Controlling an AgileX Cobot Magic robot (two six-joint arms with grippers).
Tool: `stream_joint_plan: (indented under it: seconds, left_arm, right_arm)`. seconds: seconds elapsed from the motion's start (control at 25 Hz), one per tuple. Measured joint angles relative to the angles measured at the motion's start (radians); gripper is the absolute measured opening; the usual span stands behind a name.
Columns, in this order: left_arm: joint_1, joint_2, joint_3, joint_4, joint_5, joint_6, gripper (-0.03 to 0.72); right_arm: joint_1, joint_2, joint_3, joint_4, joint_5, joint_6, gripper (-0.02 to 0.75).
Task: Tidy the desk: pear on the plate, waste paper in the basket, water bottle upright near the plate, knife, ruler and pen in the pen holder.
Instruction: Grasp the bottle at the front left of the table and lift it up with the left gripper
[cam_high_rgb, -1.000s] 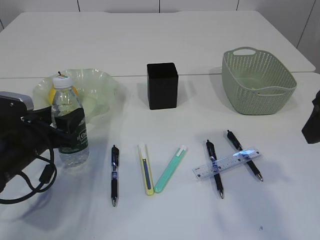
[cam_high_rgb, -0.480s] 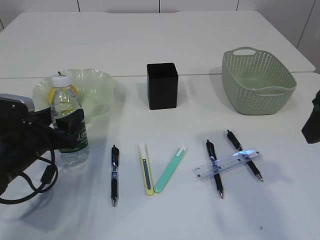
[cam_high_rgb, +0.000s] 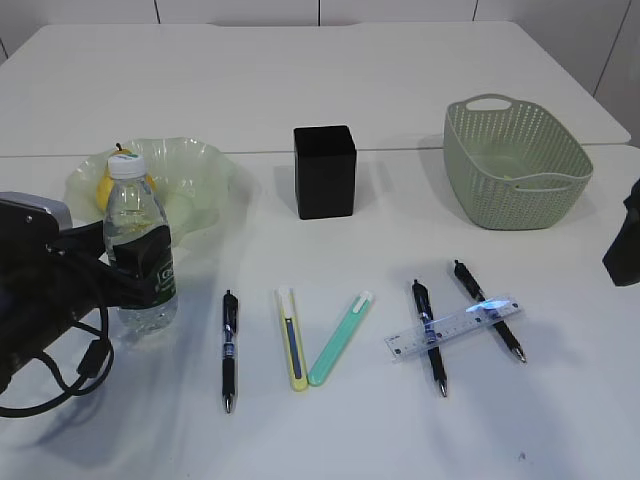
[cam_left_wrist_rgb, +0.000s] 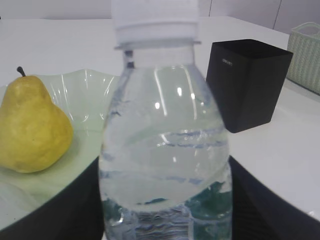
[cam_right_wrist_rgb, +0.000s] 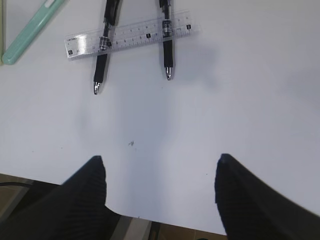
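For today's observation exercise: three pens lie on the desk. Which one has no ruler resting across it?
The leftmost pen, lying alone beside the yellow knife. The other two pens lie under the clear ruler.

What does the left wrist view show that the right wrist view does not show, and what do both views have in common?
Only the left wrist view shows the water bottle standing between the left gripper's fingers, the pear on the plate, the black pen holder and an edge of the basket.

Only the right wrist view shows the ruler lying across two pens, a green knife, and the open right gripper.

Both show the white table.
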Motion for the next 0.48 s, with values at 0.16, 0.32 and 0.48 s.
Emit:
stream_joint_plan:
  seconds: [0.16, 0.32, 0.48]
  left_arm:
    - [0.000, -0.011, 0.012, 0.000, 0.000, 0.007, 0.440]
    - [0.000, -0.034, 0.042, -0.002, 0.000, 0.035, 0.440]
    - [0.000, -0.040, 0.051, -0.002, 0.000, 0.049, 0.440]
  right_arm:
    - [0.000, 0.000, 0.000, 0.000, 0.000, 0.000, 0.504]
    - [0.000, 0.000, 0.000, 0.000, -0.003, 0.000, 0.504]
    - [0.000, 0.000, 0.000, 0.000, -0.014, 0.000, 0.504]
